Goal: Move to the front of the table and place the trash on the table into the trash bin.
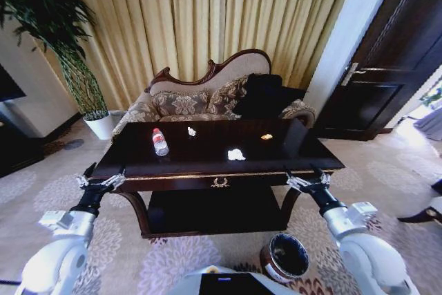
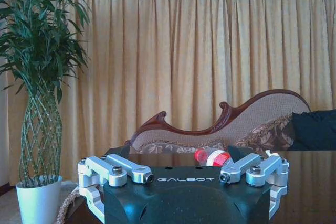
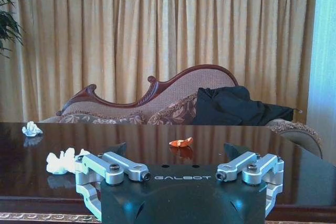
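The dark glossy table (image 1: 200,162) with its gold emblem stands straight ahead. On it lie a clear bottle (image 1: 159,141) with a red cap, two crumpled white papers (image 1: 236,155) (image 1: 191,131) and an orange scrap (image 1: 266,137). The brown trash bin (image 1: 286,257) sits on the carpet near my right arm, below the table's front right. My left gripper (image 1: 101,183) hovers open at the table's front left corner, and my right gripper (image 1: 306,181) is open at the front right edge. In the left wrist view the bottle (image 2: 212,157) lies beyond the open left gripper (image 2: 184,174). The right wrist view shows white paper (image 3: 63,161) and the orange scrap (image 3: 181,142) past the open right gripper (image 3: 181,171).
A patterned sofa (image 1: 207,98) with a dark cloth stands behind the table before gold curtains. A tall plant in a white pot (image 1: 101,126) is at the back left. A dark door (image 1: 387,67) is on the right. Patterned carpet surrounds the table.
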